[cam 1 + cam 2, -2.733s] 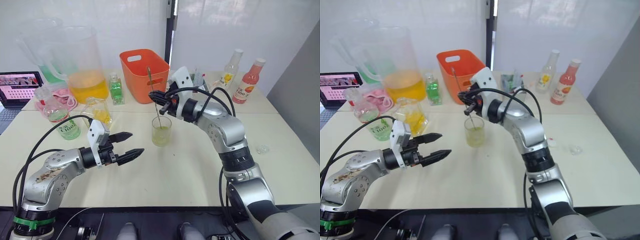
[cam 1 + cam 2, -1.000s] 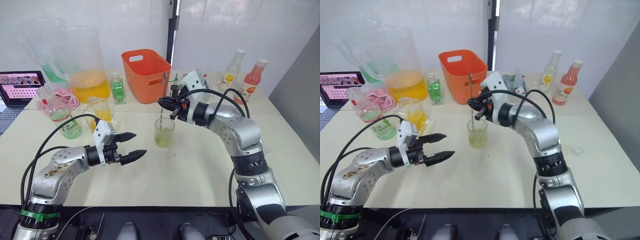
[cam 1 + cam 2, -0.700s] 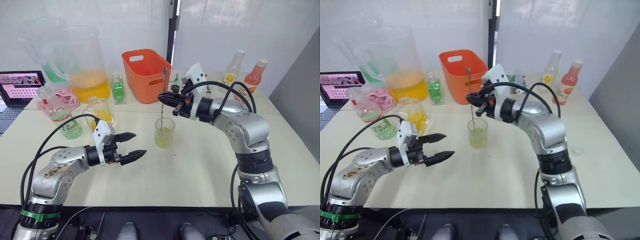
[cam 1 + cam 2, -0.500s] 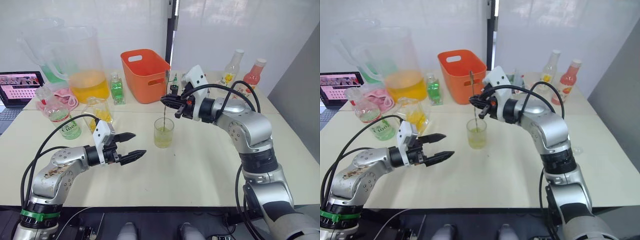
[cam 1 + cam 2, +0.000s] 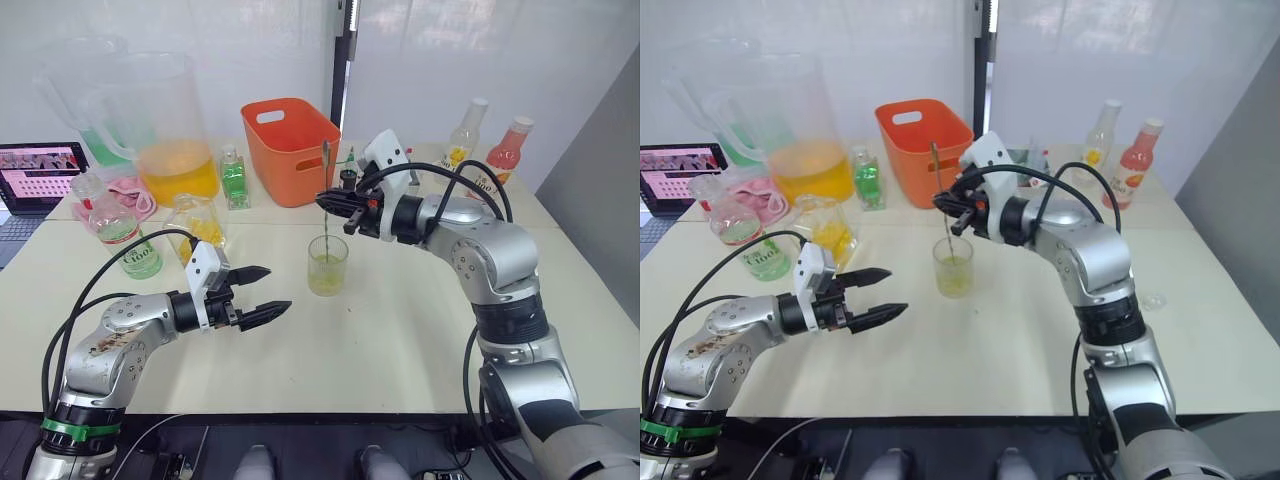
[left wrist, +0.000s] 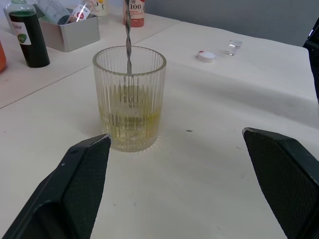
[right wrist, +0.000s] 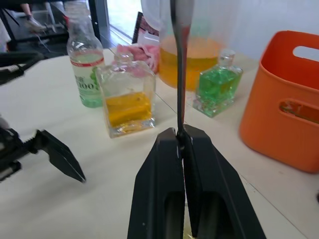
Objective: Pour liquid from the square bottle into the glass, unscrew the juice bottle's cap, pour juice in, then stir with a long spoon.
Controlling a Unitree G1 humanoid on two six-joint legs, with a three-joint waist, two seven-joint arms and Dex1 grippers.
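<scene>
The glass (image 5: 327, 265) stands mid-table with a little pale yellow-green liquid; it also shows ribbed in the left wrist view (image 6: 129, 97). The long spoon (image 5: 324, 190) stands nearly upright in it. My right gripper (image 5: 335, 200) is shut on its stem above the glass, and the stem (image 7: 179, 64) rises from between the fingers. My left gripper (image 5: 275, 287) hovers open, left of the glass and empty. The square bottle (image 5: 197, 220) and the juice bottle (image 5: 125, 240) stand at the left. A small white cap (image 6: 205, 56) lies beyond the glass.
An orange basket (image 5: 290, 150), a big pitcher (image 5: 170, 130) of orange liquid and a small green bottle (image 5: 233, 180) stand at the back. A pink bottle (image 5: 505, 160) and a yellow-label bottle (image 5: 462, 135) are at back right. A laptop (image 5: 38, 175) is far left.
My right gripper has swung the spoon around inside the glass, its stem tilting and shifting a little right. The left arm has stayed still.
</scene>
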